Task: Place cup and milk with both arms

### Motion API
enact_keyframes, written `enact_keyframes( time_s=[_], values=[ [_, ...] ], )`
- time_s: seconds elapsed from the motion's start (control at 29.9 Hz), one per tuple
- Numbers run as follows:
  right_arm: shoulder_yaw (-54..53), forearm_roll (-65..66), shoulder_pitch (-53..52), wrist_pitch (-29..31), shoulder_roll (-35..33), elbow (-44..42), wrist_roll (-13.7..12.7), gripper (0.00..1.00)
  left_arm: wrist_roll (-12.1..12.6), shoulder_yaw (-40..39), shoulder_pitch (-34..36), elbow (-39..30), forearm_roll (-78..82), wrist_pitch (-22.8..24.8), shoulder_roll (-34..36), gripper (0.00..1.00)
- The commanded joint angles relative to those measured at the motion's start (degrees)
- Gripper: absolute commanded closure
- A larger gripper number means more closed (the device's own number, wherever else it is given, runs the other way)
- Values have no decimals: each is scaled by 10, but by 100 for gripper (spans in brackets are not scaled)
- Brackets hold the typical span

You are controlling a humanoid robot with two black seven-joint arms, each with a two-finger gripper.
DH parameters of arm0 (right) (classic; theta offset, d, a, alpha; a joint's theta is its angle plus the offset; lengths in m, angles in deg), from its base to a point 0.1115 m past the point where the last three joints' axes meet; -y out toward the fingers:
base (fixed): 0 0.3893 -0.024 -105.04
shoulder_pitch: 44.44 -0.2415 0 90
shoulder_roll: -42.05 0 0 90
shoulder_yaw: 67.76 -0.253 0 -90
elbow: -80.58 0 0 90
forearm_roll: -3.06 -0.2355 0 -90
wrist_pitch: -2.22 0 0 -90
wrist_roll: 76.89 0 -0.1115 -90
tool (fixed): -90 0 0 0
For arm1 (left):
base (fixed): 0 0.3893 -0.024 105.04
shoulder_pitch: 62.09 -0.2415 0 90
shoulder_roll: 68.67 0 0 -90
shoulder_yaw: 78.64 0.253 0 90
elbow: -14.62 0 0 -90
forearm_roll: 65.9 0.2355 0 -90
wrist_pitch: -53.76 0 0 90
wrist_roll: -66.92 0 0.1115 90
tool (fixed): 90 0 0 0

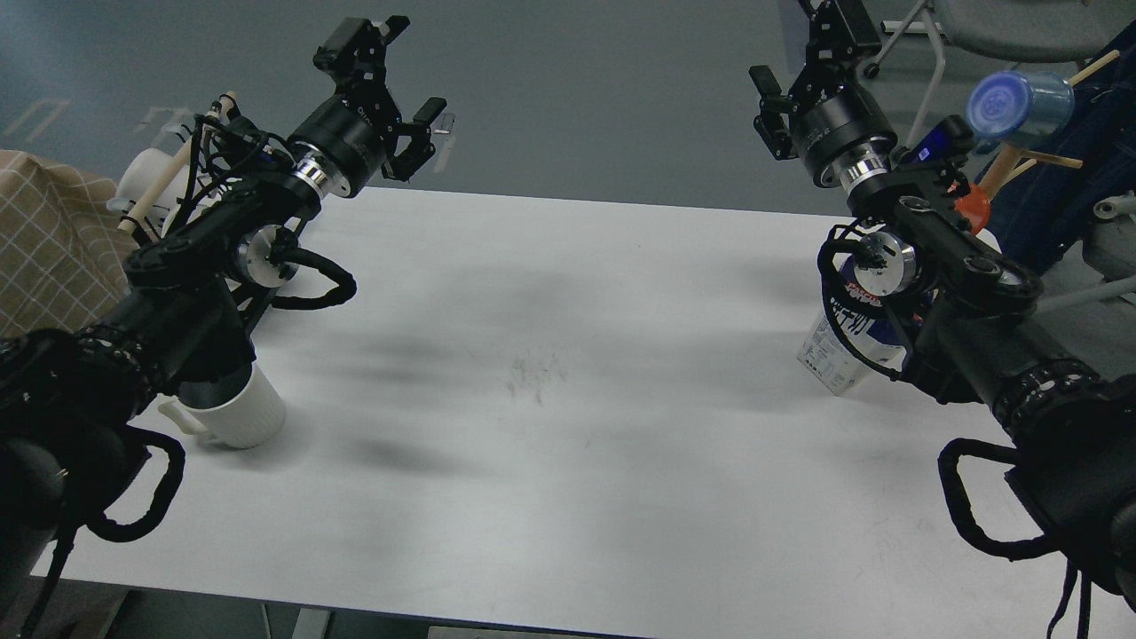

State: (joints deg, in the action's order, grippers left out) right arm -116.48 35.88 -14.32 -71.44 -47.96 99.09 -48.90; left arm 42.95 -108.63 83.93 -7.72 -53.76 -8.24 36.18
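Observation:
The cup [238, 410], a white ribbed mug with its handle to the left, stands near the table's left edge, and my left forearm covers its top. My left gripper [414, 69] is raised beyond the table's far edge, well away from the cup, open and empty. The milk [841, 348] stands near the right edge. Only its white lower part and some blue show behind my right arm's wrist joint and cables. My right gripper [799, 44] is held high past the far edge, open, holding nothing, with one finger cut by the frame's top.
The white table [568, 399] spans the view. A wooden stand at the right holds a blue cup [1021, 102] and an orange cup [976, 209]. White objects with a wooden rod [177, 160] sit at the far left, beside a checked tan cloth [44, 240]. A chair [1003, 27] stands behind.

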Motion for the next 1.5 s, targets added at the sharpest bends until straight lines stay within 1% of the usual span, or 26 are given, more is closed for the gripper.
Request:
enact_keyframes(
  time_s=[0.0,0.13,0.3,0.5,1.47],
  values=[
    [-15,-3,1,0,0,0,0,0,-1,-29,-14,-3,1,0,-2,1],
    [-29,-3,6,-2,0,-1,0,0,5,-25,-19,-2,2,0,-4,1],
    [-30,-3,8,-2,0,0,0,0,5,-25,-19,-2,2,0,-4,1],
    [-30,-3,8,-2,0,1,0,0,0,-32,-15,1,1,0,-2,1],
    [-28,-3,8,-2,0,-1,0,0,-2,-27,-7,-4,2,0,-2,1]
  ],
)
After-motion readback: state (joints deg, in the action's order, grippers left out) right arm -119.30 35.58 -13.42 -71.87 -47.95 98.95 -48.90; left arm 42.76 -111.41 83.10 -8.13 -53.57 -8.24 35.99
